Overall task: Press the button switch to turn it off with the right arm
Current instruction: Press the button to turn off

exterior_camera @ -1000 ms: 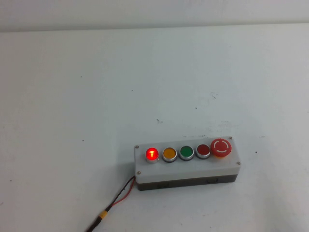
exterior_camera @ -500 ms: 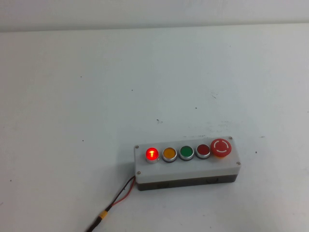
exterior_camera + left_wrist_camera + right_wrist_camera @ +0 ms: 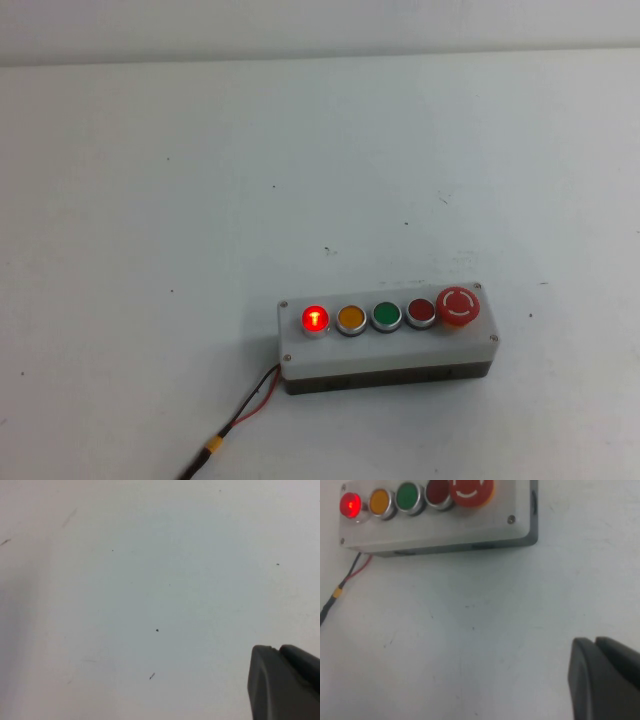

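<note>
The button switch (image 3: 315, 319) is the small round red button at the left end of the white five-button box (image 3: 390, 350), and it glows bright red. It also shows glowing in the right wrist view (image 3: 350, 505), on the box (image 3: 445, 527). My right gripper (image 3: 594, 641) is shut and empty, hovering over bare table on the near side of the box, well away from the button. My left gripper (image 3: 277, 649) is shut and empty over bare white table. Neither arm shows in the high view.
On the box, to the right of the switch, sit an orange button (image 3: 351, 319), a green button (image 3: 386, 316), a dark red flat button (image 3: 421, 312) and a large red mushroom button (image 3: 458, 305). Red and black wires (image 3: 250, 405) run from the box's left end toward the near edge.
</note>
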You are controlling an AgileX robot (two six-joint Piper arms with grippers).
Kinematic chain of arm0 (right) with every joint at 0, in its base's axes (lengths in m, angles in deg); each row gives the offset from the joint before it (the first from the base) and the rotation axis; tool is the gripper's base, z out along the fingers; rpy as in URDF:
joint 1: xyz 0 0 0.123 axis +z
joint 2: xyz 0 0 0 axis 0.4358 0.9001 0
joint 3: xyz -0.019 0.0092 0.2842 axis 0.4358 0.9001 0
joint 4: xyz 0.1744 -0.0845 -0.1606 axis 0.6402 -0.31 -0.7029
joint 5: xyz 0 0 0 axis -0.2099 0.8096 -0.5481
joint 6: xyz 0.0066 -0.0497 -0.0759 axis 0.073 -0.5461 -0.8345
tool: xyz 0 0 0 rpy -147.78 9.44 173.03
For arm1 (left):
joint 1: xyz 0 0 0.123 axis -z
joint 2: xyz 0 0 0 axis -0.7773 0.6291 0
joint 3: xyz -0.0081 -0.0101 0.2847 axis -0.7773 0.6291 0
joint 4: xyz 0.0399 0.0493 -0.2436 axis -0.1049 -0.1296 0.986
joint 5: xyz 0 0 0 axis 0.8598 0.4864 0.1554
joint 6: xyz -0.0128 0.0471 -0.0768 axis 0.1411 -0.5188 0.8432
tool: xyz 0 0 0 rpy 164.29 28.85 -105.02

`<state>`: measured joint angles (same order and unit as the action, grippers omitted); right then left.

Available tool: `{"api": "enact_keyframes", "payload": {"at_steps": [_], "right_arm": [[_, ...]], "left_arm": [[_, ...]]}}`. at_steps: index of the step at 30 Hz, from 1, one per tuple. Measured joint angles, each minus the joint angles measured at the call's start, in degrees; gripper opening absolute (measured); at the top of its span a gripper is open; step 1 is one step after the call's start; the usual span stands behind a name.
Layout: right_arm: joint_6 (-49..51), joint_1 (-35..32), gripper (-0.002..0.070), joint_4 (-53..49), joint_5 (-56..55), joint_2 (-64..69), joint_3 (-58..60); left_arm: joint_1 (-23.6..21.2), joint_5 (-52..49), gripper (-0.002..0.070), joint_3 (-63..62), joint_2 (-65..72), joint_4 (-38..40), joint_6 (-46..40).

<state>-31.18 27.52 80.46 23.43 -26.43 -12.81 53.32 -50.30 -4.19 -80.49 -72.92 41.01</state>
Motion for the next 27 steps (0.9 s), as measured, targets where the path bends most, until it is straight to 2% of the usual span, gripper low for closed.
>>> {"api": "enact_keyframes", "payload": {"at_steps": [4, 11, 14, 20, 27], "right_arm": [[2.56, 7.2, -0.0015, -1.95, -0.9, 6.36, -5.92], [14.59, 29.68, -0.0015, -15.5, -1.83, 21.09, -18.29], [17.26, 36.97, -0.0015, -19.97, -1.93, 28.98, -25.41], [17.58, 43.86, -0.0015, -22.96, -1.07, 42.24, -39.32], [16.98, 45.11, -0.0015, -24.35, 2.75, 54.06, -52.87]], "left_arm": [[0.0, 0.0, -0.0002, 0.0, 0.0, 0.0, 0.0], [0.0, 0.0, -0.0002, 0.0, 0.0, 0.0, 0.0], [0.0, 0.0, -0.0002, 0.0, 0.0, 0.0, 0.0], [0.0, 0.0, -0.0002, 0.0, 0.0, 0.0, 0.0], [0.0, 0.0, -0.0002, 0.0, 0.0, 0.0, 0.0]]}}
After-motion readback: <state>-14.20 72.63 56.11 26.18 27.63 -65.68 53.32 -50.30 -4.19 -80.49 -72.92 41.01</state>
